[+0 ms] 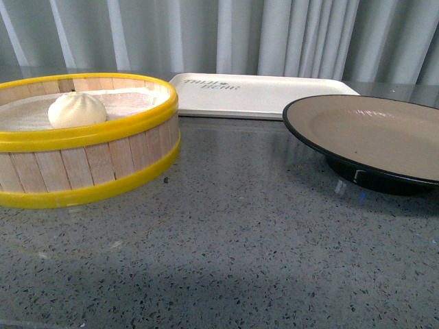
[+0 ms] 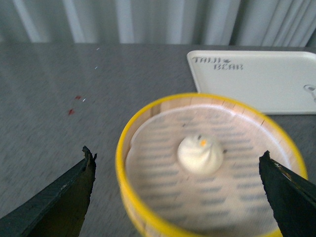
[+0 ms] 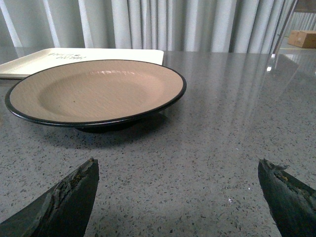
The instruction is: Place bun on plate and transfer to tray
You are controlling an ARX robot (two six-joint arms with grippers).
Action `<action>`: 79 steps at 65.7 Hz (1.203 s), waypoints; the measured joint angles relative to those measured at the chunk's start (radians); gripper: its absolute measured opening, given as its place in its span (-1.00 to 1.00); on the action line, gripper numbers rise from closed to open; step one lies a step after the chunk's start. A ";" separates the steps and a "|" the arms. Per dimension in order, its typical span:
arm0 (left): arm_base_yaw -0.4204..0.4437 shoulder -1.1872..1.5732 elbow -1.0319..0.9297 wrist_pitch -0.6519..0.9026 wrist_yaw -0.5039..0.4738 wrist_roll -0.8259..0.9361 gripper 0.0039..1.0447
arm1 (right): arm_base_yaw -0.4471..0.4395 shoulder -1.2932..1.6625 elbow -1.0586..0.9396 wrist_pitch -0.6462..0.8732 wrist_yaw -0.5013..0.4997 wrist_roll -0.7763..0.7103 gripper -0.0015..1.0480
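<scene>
The cream-white bun (image 1: 77,110) sits inside a yellow-rimmed wooden steamer basket (image 1: 103,161) at the left of the grey table. In the left wrist view my left gripper (image 2: 177,160) is open above the basket, its jaws wide apart on either side of the bun (image 2: 200,154). The tan plate with a black rim (image 1: 370,133) stands at the right. In the right wrist view my right gripper (image 3: 177,165) is open and empty over bare table in front of the plate (image 3: 94,91). The off-white tray (image 1: 260,96) lies at the back. Neither arm shows in the front view.
The tray also shows in the left wrist view (image 2: 266,81) behind the basket (image 2: 123,163), and in the right wrist view (image 3: 29,61) behind the plate. Grey curtains (image 1: 274,34) close off the far side. A shelf with a box (image 3: 302,38) stands at the far right.
</scene>
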State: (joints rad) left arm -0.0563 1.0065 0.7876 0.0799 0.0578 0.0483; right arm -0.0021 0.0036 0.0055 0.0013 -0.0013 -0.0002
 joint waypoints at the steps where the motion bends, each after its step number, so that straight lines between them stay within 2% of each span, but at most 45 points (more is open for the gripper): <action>1: -0.022 0.042 0.039 -0.002 -0.005 0.005 0.88 | 0.000 0.000 0.000 0.000 0.000 0.000 0.84; 12: -0.174 0.364 0.356 -0.083 -0.060 0.057 0.88 | 0.000 0.000 0.000 0.000 0.000 0.000 0.84; 22: -0.218 0.550 0.529 -0.173 -0.084 0.089 0.88 | 0.000 0.000 0.000 0.000 0.000 0.000 0.84; 44: -0.151 0.588 0.556 -0.265 -0.097 0.112 0.88 | 0.000 0.000 0.000 0.000 0.000 0.000 0.84; 59: -0.108 0.529 0.498 -0.357 0.000 0.082 0.88 | 0.000 0.000 0.000 0.000 0.000 0.000 0.84; 79: -0.101 0.518 0.435 -0.341 -0.006 0.080 0.88 | 0.000 0.000 0.000 0.000 0.000 0.000 0.84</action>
State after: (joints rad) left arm -0.1570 1.5246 1.2228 -0.2607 0.0513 0.1287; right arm -0.0021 0.0036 0.0055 0.0013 -0.0010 -0.0002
